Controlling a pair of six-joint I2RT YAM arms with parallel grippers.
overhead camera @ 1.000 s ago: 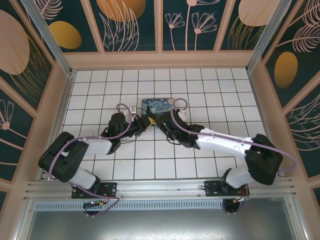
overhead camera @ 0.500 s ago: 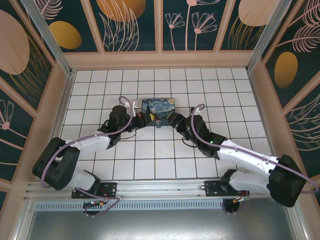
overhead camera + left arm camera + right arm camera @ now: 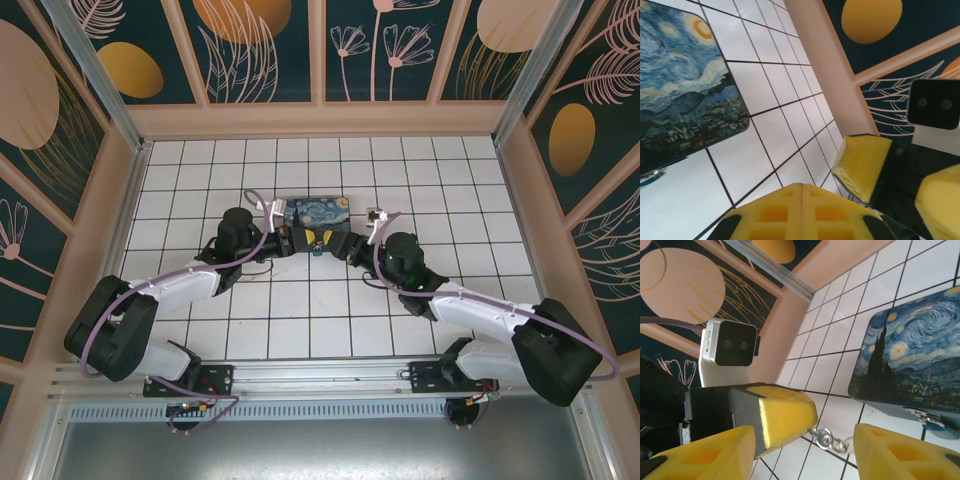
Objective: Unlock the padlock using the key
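Padlock (image 3: pixel 935 424) sits at the near edge of the box (image 3: pixel 910 350). A small ring (image 3: pixel 825 437) with chain links juts from the tip of the left gripper (image 3: pixel 801 205), whose fingers are pressed closed. We cannot make out the key. The right gripper (image 3: pixel 805 452) is open with the ring between its fingers, and the padlock lies just past its right finger.

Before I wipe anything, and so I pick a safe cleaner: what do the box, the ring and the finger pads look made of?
Box: likely tin or hard plastic, printed painting with slight sheen, rounded corners.
Ring: metal, silvery, bright glints.
Pads: yellow, matte, moulded hollows; plastic or firm rubber, hard to tell.
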